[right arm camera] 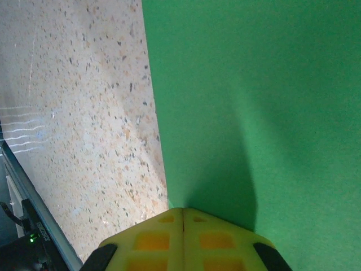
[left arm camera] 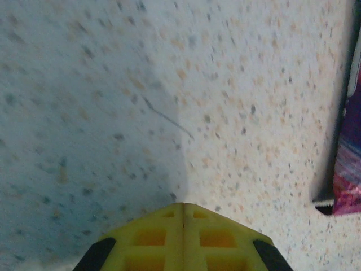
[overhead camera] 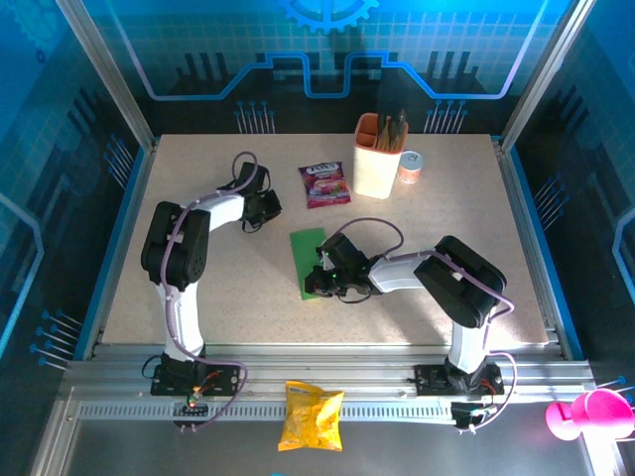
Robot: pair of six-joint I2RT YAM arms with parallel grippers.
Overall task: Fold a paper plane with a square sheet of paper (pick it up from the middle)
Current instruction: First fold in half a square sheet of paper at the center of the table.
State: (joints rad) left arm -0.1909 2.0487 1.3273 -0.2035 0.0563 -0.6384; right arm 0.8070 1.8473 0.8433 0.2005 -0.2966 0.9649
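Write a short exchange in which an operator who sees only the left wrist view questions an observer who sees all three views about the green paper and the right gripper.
Operator: I see speckled table and a purple sachet at my right edge. Where is the green paper?
Observer: It lies as a narrow strip mid-table, nearer the arm bases than that sachet.
Operator: What is the right gripper doing?
Observer: It is shut, its tip over the strip's near end, close to one long edge.

Table (overhead camera: 466,228) bears green paper (overhead camera: 308,256), sachet (overhead camera: 324,184), holder (overhead camera: 376,164), can (overhead camera: 410,167).
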